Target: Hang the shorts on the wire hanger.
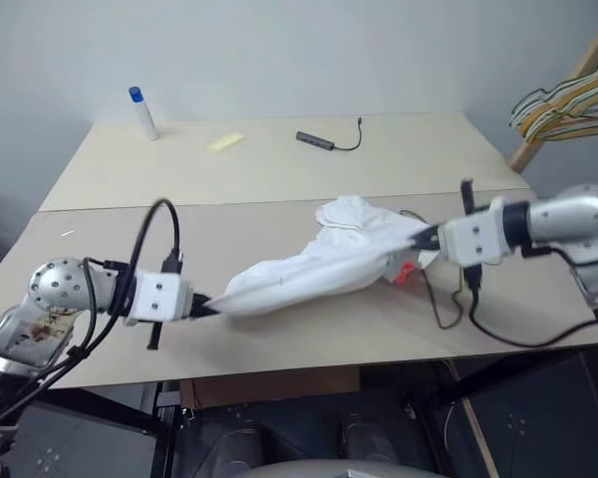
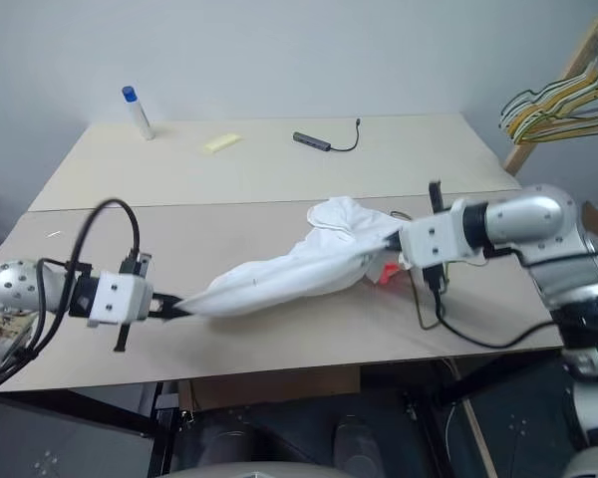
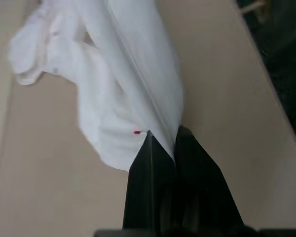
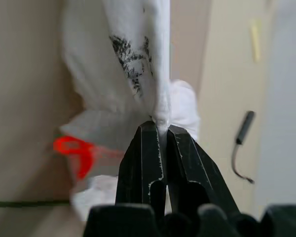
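White shorts [image 1: 319, 264] stretched above the tabletop [image 1: 279, 179], left claw [image 1: 201, 306] and right claw [image 1: 426, 237] each clamped on an end

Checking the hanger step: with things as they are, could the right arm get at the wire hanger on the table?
Probably not yet. The right gripper is shut on the shorts, which the left gripper pinches at the other end, and the cloth drapes over the wire hanger, leaving just a thin loop showing on the table.
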{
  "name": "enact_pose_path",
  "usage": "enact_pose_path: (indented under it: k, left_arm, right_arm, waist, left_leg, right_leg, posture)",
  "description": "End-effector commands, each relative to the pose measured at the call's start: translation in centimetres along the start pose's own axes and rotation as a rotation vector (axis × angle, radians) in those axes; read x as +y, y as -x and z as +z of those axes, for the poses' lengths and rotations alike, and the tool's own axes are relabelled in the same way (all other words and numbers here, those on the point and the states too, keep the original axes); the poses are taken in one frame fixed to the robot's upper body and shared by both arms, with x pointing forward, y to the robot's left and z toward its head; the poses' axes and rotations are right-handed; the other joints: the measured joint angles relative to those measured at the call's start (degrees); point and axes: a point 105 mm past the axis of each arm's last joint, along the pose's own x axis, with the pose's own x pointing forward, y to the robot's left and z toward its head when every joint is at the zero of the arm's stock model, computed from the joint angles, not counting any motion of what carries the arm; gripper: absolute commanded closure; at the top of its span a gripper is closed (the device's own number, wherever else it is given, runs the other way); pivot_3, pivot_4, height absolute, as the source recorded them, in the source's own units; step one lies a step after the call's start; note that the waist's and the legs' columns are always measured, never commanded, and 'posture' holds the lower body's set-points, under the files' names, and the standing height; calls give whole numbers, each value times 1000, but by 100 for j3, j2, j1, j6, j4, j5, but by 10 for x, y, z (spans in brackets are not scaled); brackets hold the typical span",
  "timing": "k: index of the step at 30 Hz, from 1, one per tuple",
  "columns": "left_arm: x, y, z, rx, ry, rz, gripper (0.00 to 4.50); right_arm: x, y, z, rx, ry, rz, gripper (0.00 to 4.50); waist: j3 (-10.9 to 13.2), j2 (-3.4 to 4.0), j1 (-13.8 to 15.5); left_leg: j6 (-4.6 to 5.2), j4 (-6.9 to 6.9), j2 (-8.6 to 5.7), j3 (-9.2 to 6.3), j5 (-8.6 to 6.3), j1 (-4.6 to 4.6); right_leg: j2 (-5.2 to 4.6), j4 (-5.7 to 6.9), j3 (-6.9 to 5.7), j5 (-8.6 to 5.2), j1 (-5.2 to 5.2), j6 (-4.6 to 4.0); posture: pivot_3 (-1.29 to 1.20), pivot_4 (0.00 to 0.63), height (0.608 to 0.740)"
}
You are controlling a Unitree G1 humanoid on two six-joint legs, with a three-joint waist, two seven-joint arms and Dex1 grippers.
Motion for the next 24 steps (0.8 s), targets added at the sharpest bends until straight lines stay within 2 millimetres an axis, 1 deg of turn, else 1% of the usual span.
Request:
enact_pose_path:
  k: [1, 2, 4, 5, 6, 7, 8, 9, 10, 11, 12, 13, 15, 16, 17, 18, 20, 22, 23, 24]
  left_arm:
    - [73, 4, 9, 3, 27, 332, 4450]
    - [95, 4, 12, 0, 35, 419, 4450]
    - [156, 9, 22, 10, 45, 681, 4450]
    - [184, 16, 30, 12, 35, 810, 4450]
    - [218, 32, 41, 23, 18, 1012, 4450]
    - [245, 52, 55, 50, -33, 1208, 4450]
    - [264, 74, 73, 57, -98, 1379, 4450]
    - [275, 94, 90, 25, -125, 1509, 4450]
    - [280, 107, 103, -18, -136, 1595, 4450]
    - [283, 114, 114, -57, -160, 1632, 4450]
    - [284, 117, 120, -79, -178, 1649, 4450]
    - [284, 121, 129, -104, -231, 1666, 4450]
    - [283, 123, 137, -138, -293, 1673, 4450]
    - [280, 116, 139, -165, -315, 1627, 4450]
    - [277, 104, 137, -179, -341, 1555, 4450]
    - [272, 91, 134, -194, -362, 1481, 4450]
    - [262, 74, 127, -212, -383, 1374, 4450]
    - [239, 44, 110, -218, -411, 1181, 4450]
    - [230, 35, 104, -218, -420, 1117, 4450]
    - [211, 22, 90, -205, -410, 1010, 4450]
  right_arm:
    - [-60, -8, -11, 77, 19, -247, 4500]
    - [-78, -12, -12, 105, 29, -325, 4500]
    - [-125, -16, -11, 172, 15, -557, 4500]
    - [-146, -14, -9, 197, -2, -686, 4500]
    - [-167, -7, -3, 214, -3, -826, 4500]
    - [-187, 5, 8, 184, 10, -993, 4500]
    - [-205, 21, 18, 150, -16, -1159, 4500]
    - [-217, 38, 27, 120, -18, -1304, 4500]
    - [-225, 54, 35, 85, -7, -1437, 4500]
    - [-229, 67, 41, 55, 7, -1531, 4500]
    - [-230, 74, 45, 36, 23, -1586, 4500]
    - [-231, 83, 46, 4, 6, -1636, 4500]
    - [-230, 91, 46, -23, -1, -1679, 4500]
    - [-226, 85, 41, -13, 12, -1637, 4500]
    - [-219, 76, 35, 3, 29, -1584, 4500]
    - [-211, 67, 28, 4, 27, -1520, 4500]
    - [-199, 54, 20, 3, 35, -1428, 4500]
    - [-173, 27, 4, 5, 26, -1233, 4500]
    - [-164, 19, -1, 3, 22, -1166, 4500]
    - [-145, 5, -9, 7, 17, -1043, 4500]
  waist:
    - [0, 0, 12]
    - [0, 0, 15]
    - [0, 0, 25]
    - [0, -1, 25]
    - [1, -2, 33]
    - [1, -2, 43]
    - [2, -3, 47]
    - [1, -3, 41]
    - [1, -3, 34]
    - [0, -5, 47]
    - [-1, -4, 67]
    - [-1, -4, 91]
    - [-1, -4, 111]
    - [-1, -4, 109]
    - [-1, -4, 108]
    - [-1, -4, 116]
    - [-1, -4, 119]
    - [-2, -3, 91]
    - [-2, -3, 62]
    - [-2, -3, 33]
  left_leg:
    - [-3, 1, -4, -4, 5, -9]
    - [-6, 0, -6, -8, 8, -17]
    - [-27, 0, -10, -13, 21, -28]
    - [-51, 0, -12, -17, 35, -32]
    - [-75, -2, -13, -20, 49, -38]
    - [-81, -3, -13, -25, 52, -48]
    - [-85, -14, -14, -29, 55, -58]
    - [-87, -18, -14, -31, 56, -73]
    - [-89, -23, -15, -27, 57, -115]
    - [-95, -40, -21, -26, 60, -138]
    - [-96, -76, -27, -24, 61, -128]
    - [-97, -106, -32, -20, 61, -119]
    - [-98, -137, -35, -9, 61, -115]
    - [-100, -145, -36, -7, 62, -113]
    - [-102, -146, -36, -5, 64, -117]
    - [-102, -146, -37, -5, 65, -115]
    - [-101, -140, -39, -7, 65, -104]
    - [-98, -124, -39, -7, 65, -103]
    - [-96, -122, -39, -5, 67, -101]
    - [-96, -119, -39, -6, 67, -95]
  right_leg:
    - [0, 1, -2, 2, -3, 0]
    - [2, -1, -4, 4, -7, 2]
    - [2, -3, -9, 7, -13, 4]
    - [2, -3, -10, 7, -15, 4]
    - [2, -8, -13, 8, -17, 4]
    - [2, -5, -18, 8, -23, 4]
    - [2, -4, -22, 10, -33, 5]
    - [2, -1, -22, 10, -50, 5]
    - [0, 1, -11, 10, -105, 6]
    - [-5, -7, -10, 10, -132, 7]
    - [-11, -16, -13, 9, -133, 8]
    - [-16, -26, -23, 6, -133, 10]
    - [-20, -53, -34, -5, -133, 19]
    - [-20, -68, -37, -5, -128, 19]
    - [-19, -83, -40, -4, -125, 19]
    - [-19, -88, -41, -4, -117, 20]
    - [-21, -98, -46, -1, -94, 24]
    - [-21, -94, -44, 4, -87, 28]
    - [-22, -92, -40, 8, -86, 29]
    - [-21, -87, -38, 8, -81, 29]
  posture:
    - [56, 0, 740]
    - [59, 0, 740]
    - [66, 0, 740]
    - [71, 0, 740]
    - [77, 0, 740]
    - [78, 0, 740]
    - [76, 0, 740]
    - [72, 0, 740]
    - [67, 0, 740]
    - [65, 0, 740]
    - [64, 0, 740]
    - [60, 0, 740]
    - [57, 0, 740]
    - [56, 0, 740]
    - [56, 0, 740]
    - [57, 0, 740]
    - [58, 0, 740]
    - [60, 0, 740]
    - [60, 0, 740]
    - [59, 0, 740]
